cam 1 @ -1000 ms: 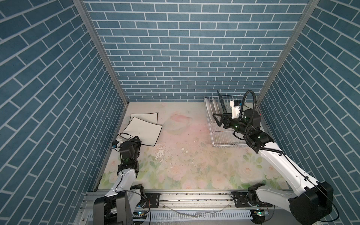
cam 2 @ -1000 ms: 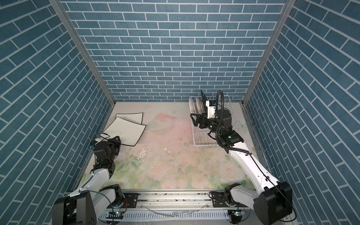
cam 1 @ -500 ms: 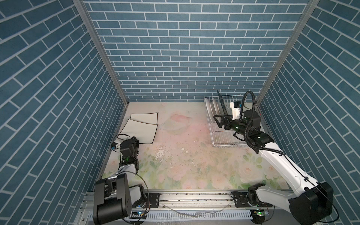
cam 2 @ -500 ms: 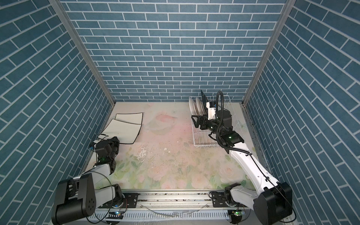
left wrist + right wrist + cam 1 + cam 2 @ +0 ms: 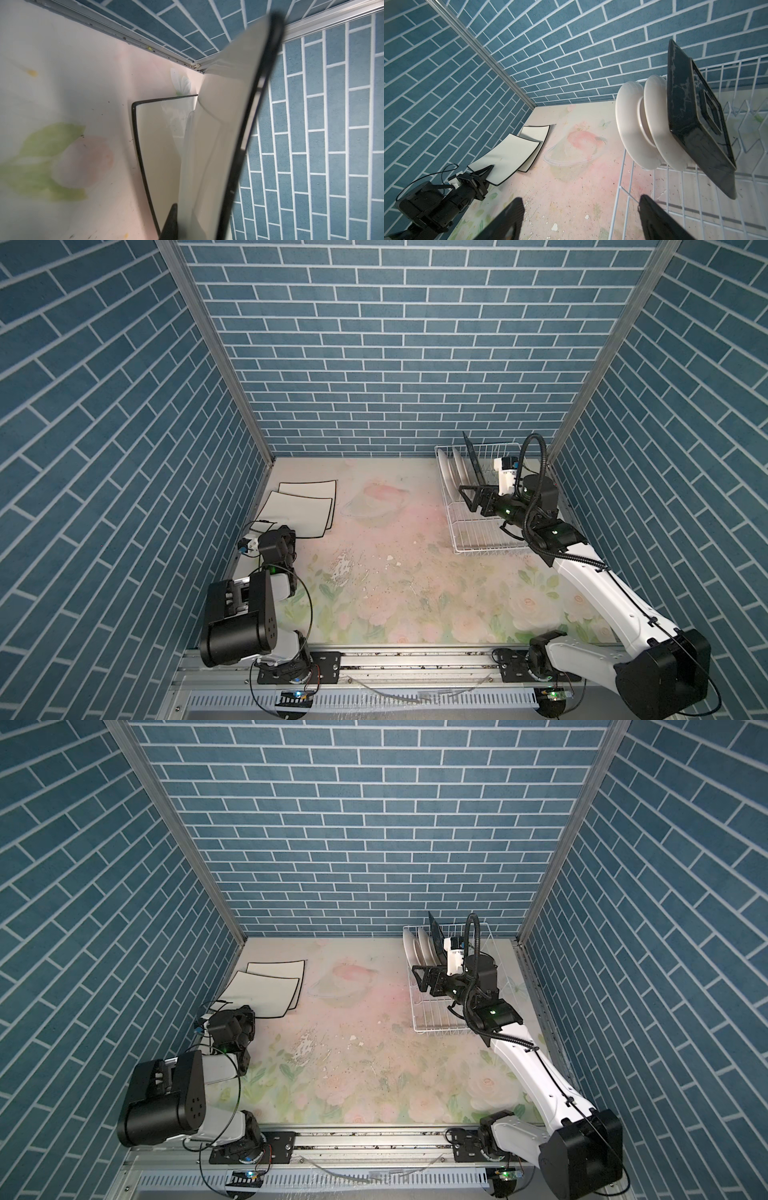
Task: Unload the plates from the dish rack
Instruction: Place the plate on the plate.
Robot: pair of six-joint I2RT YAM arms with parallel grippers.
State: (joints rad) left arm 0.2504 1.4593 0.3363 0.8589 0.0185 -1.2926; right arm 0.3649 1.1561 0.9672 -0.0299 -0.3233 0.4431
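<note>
Placing step: my left gripper (image 5: pixel 289 532) is clenched on the near edge of the square white black-rimmed plate (image 5: pixel 297 514) overlapping a matching plate (image 5: pixel 307 488) at 10 o'clock, so I'd release next, while my right gripper (image 5: pixel 471 497) gapes empty near the black square plate (image 5: pixel 473 464) in the white wire dish rack (image 5: pixel 478 531) at 2 o'clock.

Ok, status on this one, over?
Left gripper shut on white square plate, overlapping a second plate on the table. Right gripper open at the rack. Two round plates, one black plate in it. Nothing blocking them.
</note>
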